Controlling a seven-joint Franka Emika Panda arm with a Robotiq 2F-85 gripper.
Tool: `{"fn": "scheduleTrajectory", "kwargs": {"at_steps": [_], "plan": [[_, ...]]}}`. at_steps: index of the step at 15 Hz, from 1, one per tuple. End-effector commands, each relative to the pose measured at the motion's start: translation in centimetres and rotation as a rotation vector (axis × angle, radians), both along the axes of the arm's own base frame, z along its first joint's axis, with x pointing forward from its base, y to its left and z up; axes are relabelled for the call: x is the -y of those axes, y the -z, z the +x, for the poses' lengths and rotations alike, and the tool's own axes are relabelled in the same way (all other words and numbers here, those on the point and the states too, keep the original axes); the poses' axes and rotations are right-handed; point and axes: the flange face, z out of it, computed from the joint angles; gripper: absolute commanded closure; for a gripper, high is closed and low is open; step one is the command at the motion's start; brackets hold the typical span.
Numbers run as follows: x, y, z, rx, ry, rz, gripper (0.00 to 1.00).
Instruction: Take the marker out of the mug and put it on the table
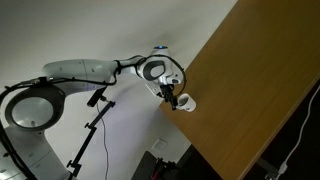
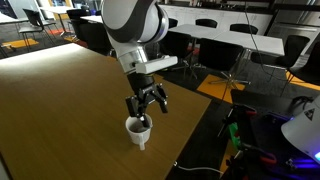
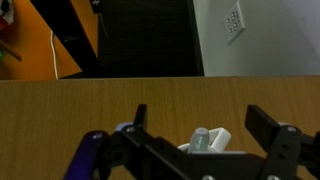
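Gripper [image 2: 146, 110] hovers just above the mug [image 2: 138, 128], fingers spread apart, clamped on nothing. The mug stands by the near right edge of the table [image 2: 60, 100]. No marker shows on the wood; it is inside the mug, its top sticking out. Judged: approach made; grasp, lift and placing left.

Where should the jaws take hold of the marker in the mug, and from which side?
Probably grip the whitish end of the marker that stands up out of the mug, coming straight down from above; the mug wall hides the rest. The gripper hangs above it, jaws open.
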Motion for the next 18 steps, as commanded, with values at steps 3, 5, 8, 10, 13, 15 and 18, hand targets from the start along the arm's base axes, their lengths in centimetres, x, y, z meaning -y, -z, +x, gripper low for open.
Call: {"fn": "scheduleTrajectory", "kwargs": {"at_steps": [3, 5, 8, 10, 13, 15, 18], "plan": [[-0.3, 2.0, 1.5, -0.026, 0.009, 0.007, 0.0], [-0.3, 2.6, 2.0, -0.028, 0.015, 0.012, 0.0], [-0.3, 3.2, 2.9, -0.024, 0.024, 0.021, 0.05], [-0.2, 3.4, 3.4, -0.021, 0.031, 0.03, 0.09], [-0.1, 3.6, 4.0, -0.018, 0.039, 0.038, 0.18], [0.0, 3.8, 4.3, -0.017, 0.04, 0.041, 0.26], [0.0, 3.9, 4.5, -0.027, 0.033, 0.049, 0.28]]}}
